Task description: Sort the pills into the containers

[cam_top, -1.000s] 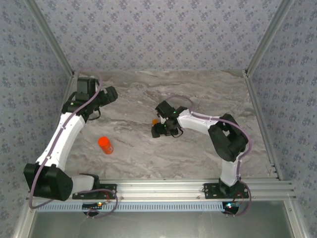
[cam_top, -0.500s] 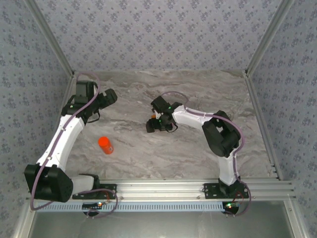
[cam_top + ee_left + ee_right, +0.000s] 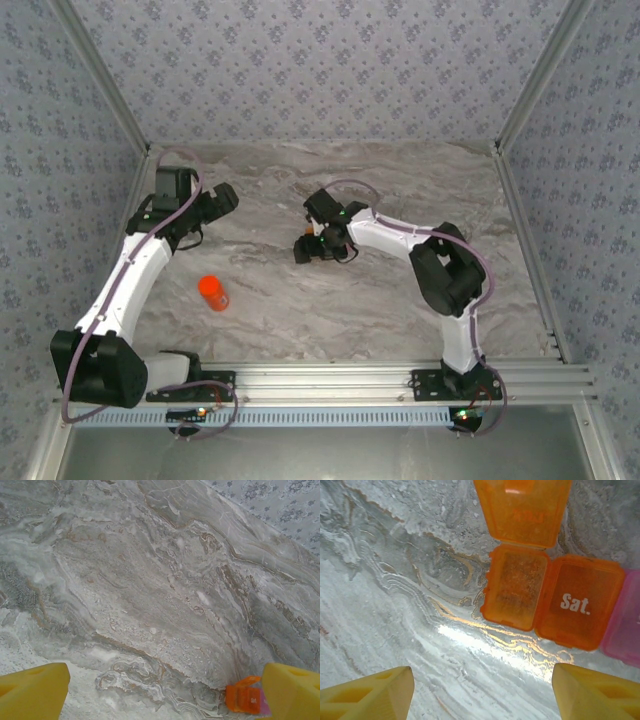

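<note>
Tiny translucent orange/pink plastic pill box [image 3: 555, 600] lies on marble table [image 3: 385, 575] just ahead of right gripper [image 3: 481, 690], jaws apart, empty; left gripper [image 3: 162, 692] likewise. Prob light, slick, thin: pinch outer walls, not hinged lid [image 3: 522, 510].

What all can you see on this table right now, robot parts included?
pill box: one, orange cells and a pink one, mid-table by the right gripper; one orange lid open, the next marked "Sat."
round bottle: one, orange, on the table left of centre
table: one, grey marble
walls: three, grey floral pattern, around the table
left gripper: one, yellow fingers, open, far left
right gripper: one, yellow fingers, open, mid-table by the pill box
</note>
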Controlling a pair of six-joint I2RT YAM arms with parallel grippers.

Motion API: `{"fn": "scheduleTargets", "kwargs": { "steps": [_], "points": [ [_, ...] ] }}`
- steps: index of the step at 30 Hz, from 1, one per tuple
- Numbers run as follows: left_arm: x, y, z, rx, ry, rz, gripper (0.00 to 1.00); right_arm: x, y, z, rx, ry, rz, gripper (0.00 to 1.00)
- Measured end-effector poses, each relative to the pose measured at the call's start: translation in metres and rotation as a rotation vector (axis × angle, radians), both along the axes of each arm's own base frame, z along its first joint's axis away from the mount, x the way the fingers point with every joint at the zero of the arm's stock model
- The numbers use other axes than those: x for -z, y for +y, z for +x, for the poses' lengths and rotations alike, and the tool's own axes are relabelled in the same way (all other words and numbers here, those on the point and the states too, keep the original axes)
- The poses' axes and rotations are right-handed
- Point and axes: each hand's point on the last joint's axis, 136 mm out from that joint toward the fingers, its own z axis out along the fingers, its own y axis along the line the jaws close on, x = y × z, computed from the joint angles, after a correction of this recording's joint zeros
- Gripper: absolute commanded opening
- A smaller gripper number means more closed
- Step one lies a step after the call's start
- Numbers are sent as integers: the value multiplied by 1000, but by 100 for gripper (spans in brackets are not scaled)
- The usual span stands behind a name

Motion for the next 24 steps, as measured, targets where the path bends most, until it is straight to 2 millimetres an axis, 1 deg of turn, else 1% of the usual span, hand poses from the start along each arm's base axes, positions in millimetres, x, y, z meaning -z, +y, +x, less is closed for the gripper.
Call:
{"fn": "scheduleTargets", "kwargs": {
  "steps": [3,5,7,9,12,16,18,24],
  "points": [
    [1,-1,0,6,2,-6,98,-13,-5,6,13,-34,-30,82],
    [1,-2,-1,9,3,-10,98,-21,-10,14,26,-70,-67,87],
    [1,-3,-1,8,4,-14,98,-29,-15,23,31,-111,-118,96],
    [1,-3,-1,8,4,-19,98,-32,-17,33,37,-144,-170,100],
    [1,-4,0,11,3,-21,98,-26,-19,43,35,-173,-254,100],
    [1,-5,0,13,2,-28,98,-7,-21,45,8,-173,-369,100],
    [1,-6,0,16,4,-34,98,0,-20,47,-6,-176,-410,100],
    [1,-8,0,20,7,-44,98,9,-18,53,-19,-190,-482,100]
  ]
}}
